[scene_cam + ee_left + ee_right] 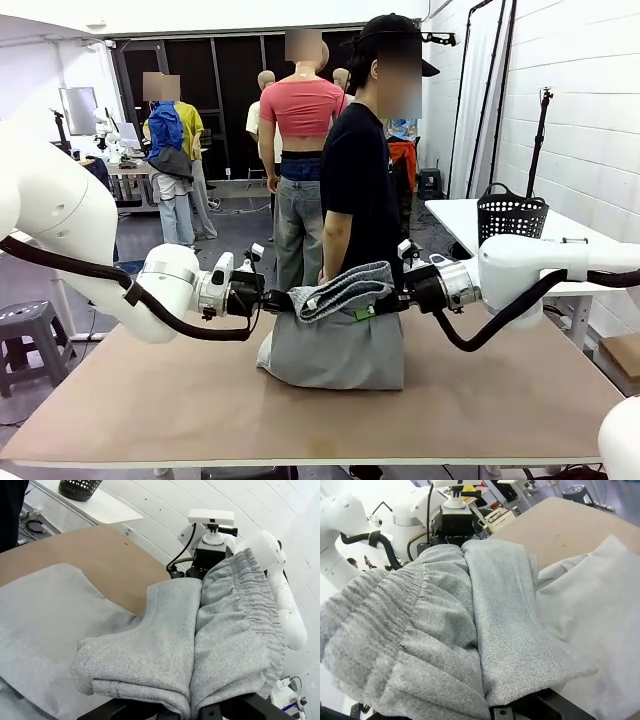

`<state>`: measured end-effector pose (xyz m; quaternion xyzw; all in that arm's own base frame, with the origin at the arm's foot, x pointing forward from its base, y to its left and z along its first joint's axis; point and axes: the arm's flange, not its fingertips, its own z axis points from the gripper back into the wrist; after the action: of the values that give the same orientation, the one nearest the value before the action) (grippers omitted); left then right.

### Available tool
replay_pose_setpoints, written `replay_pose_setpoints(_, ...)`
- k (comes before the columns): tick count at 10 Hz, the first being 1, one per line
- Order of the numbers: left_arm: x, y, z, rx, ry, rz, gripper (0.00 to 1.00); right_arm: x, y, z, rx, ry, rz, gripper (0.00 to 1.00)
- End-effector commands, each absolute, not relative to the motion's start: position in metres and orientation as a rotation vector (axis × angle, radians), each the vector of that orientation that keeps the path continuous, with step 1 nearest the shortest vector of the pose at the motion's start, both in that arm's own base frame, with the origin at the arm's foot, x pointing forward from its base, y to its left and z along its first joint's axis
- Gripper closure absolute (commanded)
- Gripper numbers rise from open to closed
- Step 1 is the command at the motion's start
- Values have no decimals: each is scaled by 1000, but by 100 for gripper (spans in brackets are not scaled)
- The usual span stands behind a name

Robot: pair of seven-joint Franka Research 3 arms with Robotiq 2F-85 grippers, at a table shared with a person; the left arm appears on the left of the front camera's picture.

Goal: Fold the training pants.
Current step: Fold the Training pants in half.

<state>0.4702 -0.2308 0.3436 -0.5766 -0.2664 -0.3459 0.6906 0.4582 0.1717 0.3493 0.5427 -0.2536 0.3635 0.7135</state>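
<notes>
From my seat the room looks like a workshop: white brick wall [590, 110] on the right, grey floor [235, 225], dark panels [215, 90] across the back. My brown table [480, 390] fills the foreground. There's a white side table [460, 215] with a black basket [512, 213] on it, a grey stool [25, 330] at left, and even, bright lighting.

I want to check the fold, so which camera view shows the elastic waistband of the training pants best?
The right wrist view: the gathered waistband of the training pants fills its near left. The left wrist view shows it along the right side. In the front view it is a small bunched roll between the grippers.
</notes>
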Motion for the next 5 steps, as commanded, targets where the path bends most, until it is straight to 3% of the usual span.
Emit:
replay_pose_setpoints(1, 477, -235, 350, -1252, -568, -633, 100, 462, 175, 349, 1241, -504, 677, 100)
replay_pose_setpoints(2, 487, -234, 358, -1180, -485, -454, 100, 470, 180, 344, 1213, -447, 570, 100)
replay_pose_setpoints(5, 507, -235, 364, -1141, -349, -303, 100, 487, 180, 345, 1191, -375, 364, 100)
